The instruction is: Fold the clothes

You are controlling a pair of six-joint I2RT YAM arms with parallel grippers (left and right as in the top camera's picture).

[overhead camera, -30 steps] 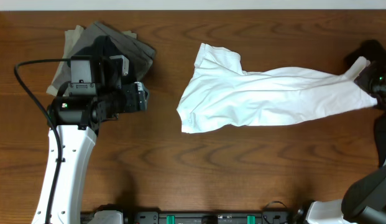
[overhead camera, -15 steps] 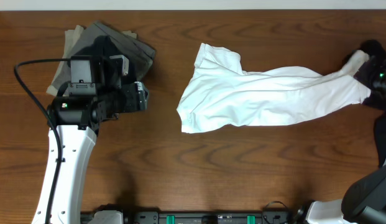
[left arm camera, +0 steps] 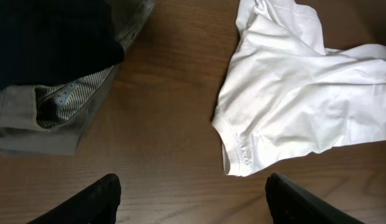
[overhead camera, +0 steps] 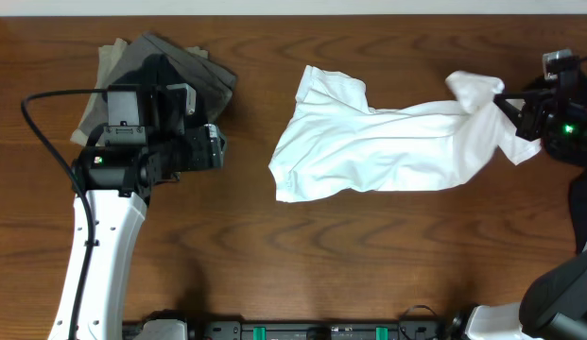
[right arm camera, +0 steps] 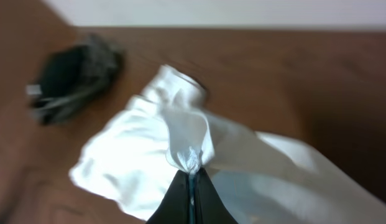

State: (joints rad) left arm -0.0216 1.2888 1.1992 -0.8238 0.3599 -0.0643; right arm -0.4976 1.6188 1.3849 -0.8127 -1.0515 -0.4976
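Overhead: right pincer clamped on white shirt — left pincer spread apart above table.

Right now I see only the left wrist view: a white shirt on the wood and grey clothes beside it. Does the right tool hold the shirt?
Observer: Yes. The right tool is shut on a pinch of the white shirt, at its far right end.
Operator: Does that end lie flat?
Observer: No. It is gathered into a bunch at the tool, not spread out.
Operator: How does the whole shirt lie?
Observer: From overhead it stretches sideways from the middle of the table to the right tool, and is wider at your end.
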